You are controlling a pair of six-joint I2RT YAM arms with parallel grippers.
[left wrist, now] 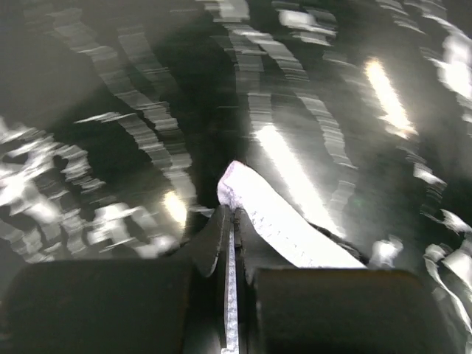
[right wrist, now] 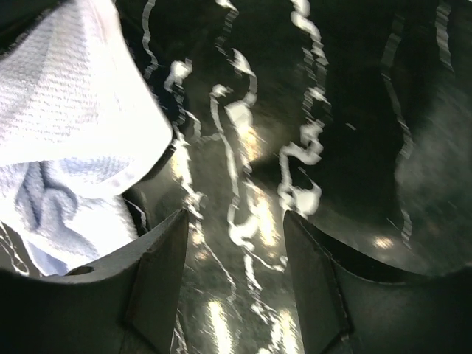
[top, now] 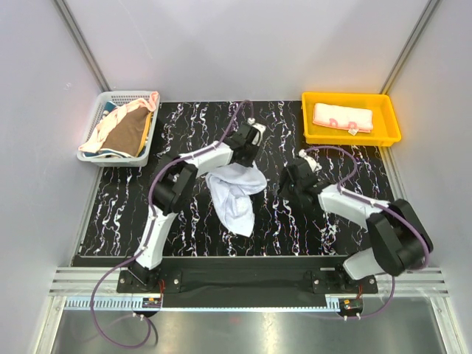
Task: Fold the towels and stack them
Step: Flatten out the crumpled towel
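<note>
Basket (top: 127,95) holding towels (top: 122,131) sits well left of the left claw (left wrist: 230,220); a yellow tray (top: 385,122) with a folded pink towel (top: 342,118) lies beyond the right claw (right wrist: 234,221). Between the claws the crumpled white towel (top: 236,198) runs far to near. The left claw is clamped on its far corner. The right claw is half open, empty, just beside the towel.

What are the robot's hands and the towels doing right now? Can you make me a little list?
left fingers: shut, pinching an edge of the white towel
right fingers: open, holding nothing, next to the white towel
white towel: crumpled in the middle of the table, not folded
pink towel: folded, lying in the yellow tray
basket: a pile of towels inside, brown one on top
</note>
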